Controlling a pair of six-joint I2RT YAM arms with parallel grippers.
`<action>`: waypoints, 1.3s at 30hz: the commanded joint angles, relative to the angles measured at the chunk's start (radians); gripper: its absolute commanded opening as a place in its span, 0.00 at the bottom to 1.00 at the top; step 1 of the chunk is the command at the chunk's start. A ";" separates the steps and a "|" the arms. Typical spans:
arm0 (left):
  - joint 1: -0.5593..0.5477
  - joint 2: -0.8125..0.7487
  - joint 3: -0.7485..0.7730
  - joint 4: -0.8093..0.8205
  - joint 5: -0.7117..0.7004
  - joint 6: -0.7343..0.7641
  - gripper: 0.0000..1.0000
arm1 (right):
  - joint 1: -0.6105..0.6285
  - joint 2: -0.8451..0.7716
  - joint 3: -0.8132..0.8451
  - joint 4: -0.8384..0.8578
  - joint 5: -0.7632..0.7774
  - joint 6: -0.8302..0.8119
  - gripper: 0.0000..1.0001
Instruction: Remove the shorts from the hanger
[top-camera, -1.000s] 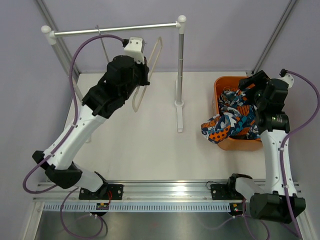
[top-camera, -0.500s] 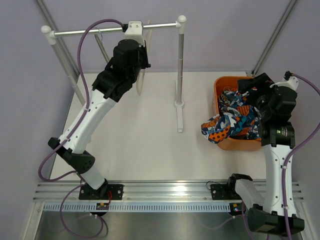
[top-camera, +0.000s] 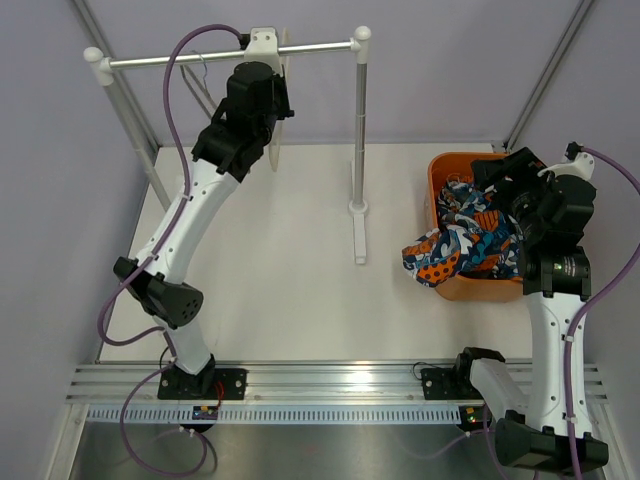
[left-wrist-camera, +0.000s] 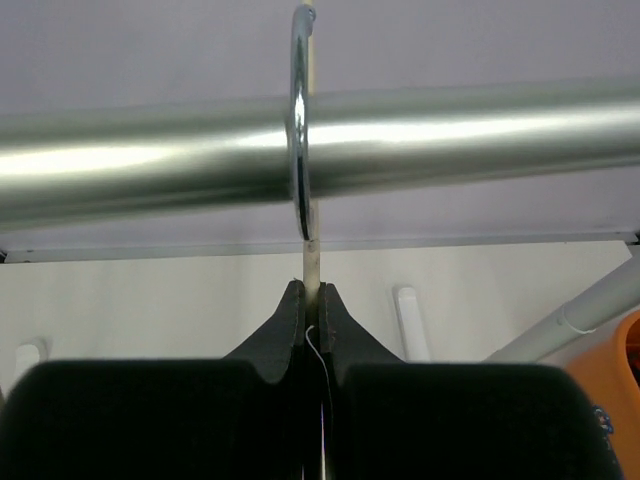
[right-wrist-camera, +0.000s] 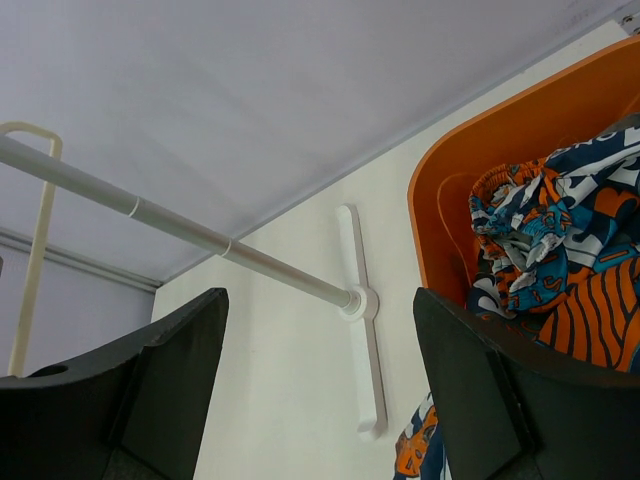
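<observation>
The thin cream-white hanger (top-camera: 277, 150) hangs edge-on below the rack's silver rail (top-camera: 200, 58), with nothing on it. In the left wrist view its metal hook (left-wrist-camera: 299, 120) loops over the rail (left-wrist-camera: 450, 130), and my left gripper (left-wrist-camera: 311, 300) is shut on the hanger's neck just under the hook. The shorts (top-camera: 465, 240), printed in teal, orange, white and black, lie bunched in an orange bin (top-camera: 436, 170), one part spilling over its left rim. My right gripper (top-camera: 497, 170) hovers open above the bin's far end with nothing between its fingers; the shorts (right-wrist-camera: 560, 250) show at its right.
The rack's right post (top-camera: 360, 130) stands mid-table on a white cross foot (top-camera: 358, 230). Its left post (top-camera: 125, 110) slants down by the left wall. A metal rail with both arm bases runs along the near edge (top-camera: 330, 385).
My left arm has stretched back, carrying the hanger level to the rail; the hook is now over the rail. The right gripper has barely shifted.
</observation>
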 joint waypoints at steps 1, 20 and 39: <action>0.031 0.023 0.046 0.088 0.040 0.011 0.00 | -0.001 -0.008 0.003 0.017 -0.030 -0.021 0.84; 0.037 -0.138 -0.270 0.152 0.093 -0.029 0.00 | -0.001 -0.034 -0.024 0.005 -0.035 -0.021 0.84; 0.028 -0.224 -0.253 0.176 0.148 0.045 0.50 | -0.001 -0.033 -0.004 -0.009 -0.046 -0.038 0.85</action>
